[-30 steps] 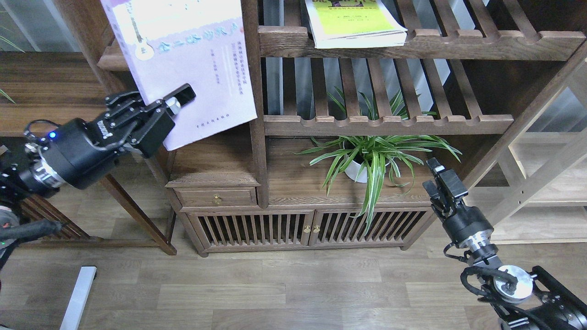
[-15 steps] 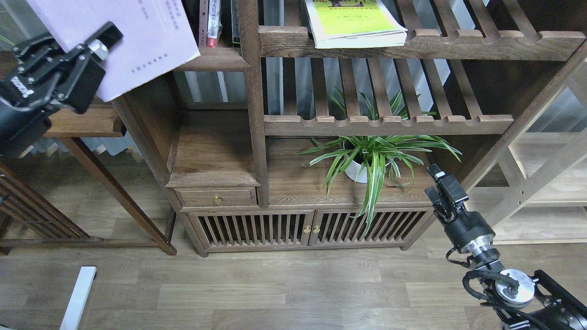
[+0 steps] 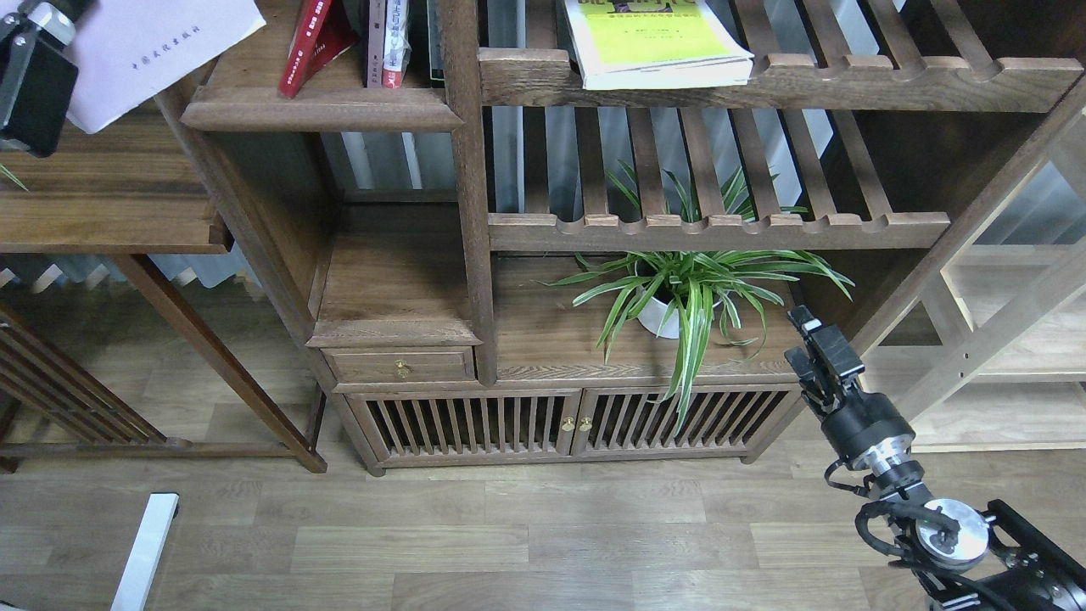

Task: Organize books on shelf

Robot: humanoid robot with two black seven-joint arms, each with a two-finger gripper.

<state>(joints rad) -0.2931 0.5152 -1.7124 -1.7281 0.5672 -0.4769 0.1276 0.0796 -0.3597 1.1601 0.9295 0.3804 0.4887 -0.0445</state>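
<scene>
One book in hand: the pale-covered paperback [image 3: 161,51] sits at the top left corner of the view, its lower corner pinched by the left gripper [image 3: 34,59], only partly in frame.
How it handles: my read is a large, thin, floppy paperback; held by one corner it will likely sag and swing, and the glossy cover could slip.
Where to hold: better near the spine or mid-edge than the corner, I'd judge.
Left gripper: clamped on the pale book's corner, up beside the table [image 3: 102,212] on the left.
Shelf: the dark board with the moulded lip [image 3: 322,106] lies just right of the held book; red book [image 3: 304,42] leans there, more spines [image 3: 386,38] upright beside it.
Yellow-green book: thick one [image 3: 653,47] lies flat on the slatted rack [image 3: 764,85], well apart from either gripper.
Right gripper: low at right [image 3: 814,339], near the spider plant [image 3: 687,293], holding nothing; fingers too dark to tell how far apart.
</scene>
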